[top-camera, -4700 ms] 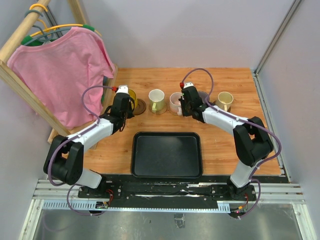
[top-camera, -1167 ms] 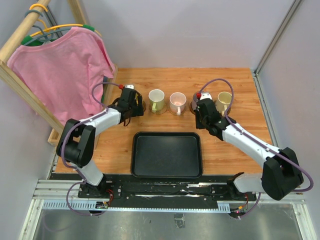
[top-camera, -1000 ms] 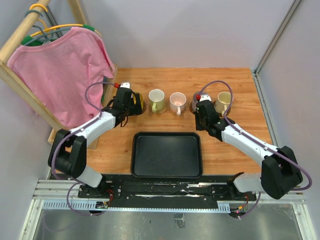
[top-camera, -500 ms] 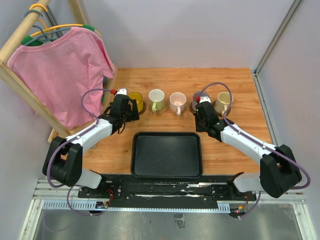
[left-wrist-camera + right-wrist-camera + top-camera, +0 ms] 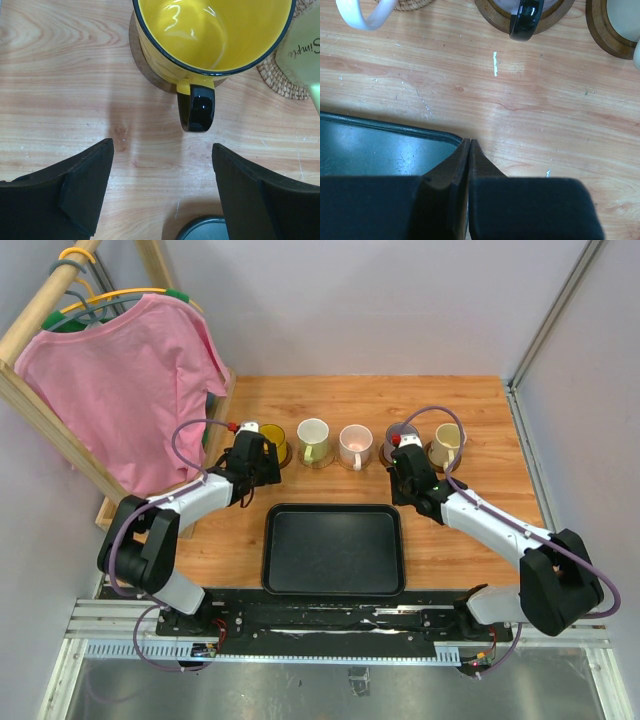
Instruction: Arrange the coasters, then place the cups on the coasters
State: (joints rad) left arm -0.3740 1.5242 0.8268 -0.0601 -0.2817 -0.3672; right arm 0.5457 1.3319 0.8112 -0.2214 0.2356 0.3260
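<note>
worktop (image 5: 330,405): wooden | black tray (image 5: 334,549): near edge, centre | five cups: one row at the far side, yellow cup (image 5: 210,30) leftmost, each on a coaster (image 5: 490,17) | left jaws: spread, facing the yellow cup's handle, apart from it | right jaws: pressed together over the tray's corner

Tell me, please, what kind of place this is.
Probably a robot test booth, not a home: plain grey walls close around a wooden table, and the left arm and right arm are bolted to a metal rail at its near edge.
</note>
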